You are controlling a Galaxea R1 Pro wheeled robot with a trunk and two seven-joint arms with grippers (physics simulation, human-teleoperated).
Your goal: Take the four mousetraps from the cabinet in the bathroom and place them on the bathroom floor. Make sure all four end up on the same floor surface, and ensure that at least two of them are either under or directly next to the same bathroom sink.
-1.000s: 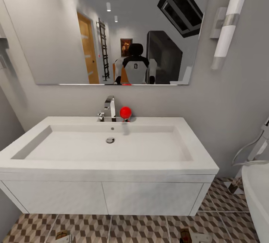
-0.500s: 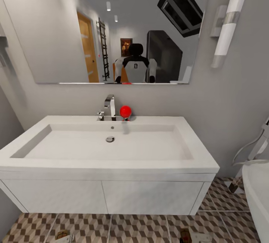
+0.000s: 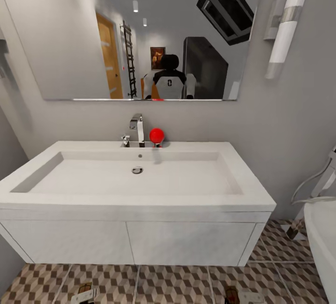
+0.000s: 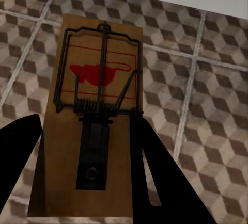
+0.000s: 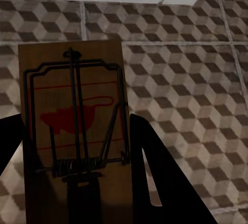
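Sink: we faced the bathroom sink [image 3: 135,178], a wide white basin on a white two-door vanity [image 3: 130,243] hung on the grey wall.
Faucet: a chrome faucet [image 3: 137,129] stood at the back rim, with a red ball-shaped object [image 3: 157,135] just beside it.
Mirror: the mirror [image 3: 140,38] above showed our own reflection, an orange door and ceiling lights.
Floor: the bathroom floor [image 3: 186,285], cube-patterned in brown, beige and white, ran under the vanity.
Bathtub: a white rim [image 3: 322,243] showed at the right edge of the head view.
Left gripper: our left gripper [image 4: 82,182] had its dark fingers [image 4: 155,177] on either side of a mousetrap [image 4: 95,105], clamped on the board's edges, held above the tiles.
Right gripper: our right gripper [image 5: 77,172] held a second mousetrap [image 5: 72,126] the same way, fingers [image 5: 155,177] closed against its sides, above the tiles near the vanity's lower edge.
Head view of traps: both boards peeked in at the bottom edge, one at the left [image 3: 85,289] and one at the right [image 3: 231,292].
Contact with floor: we could not tell whether either trap touched the tiles.
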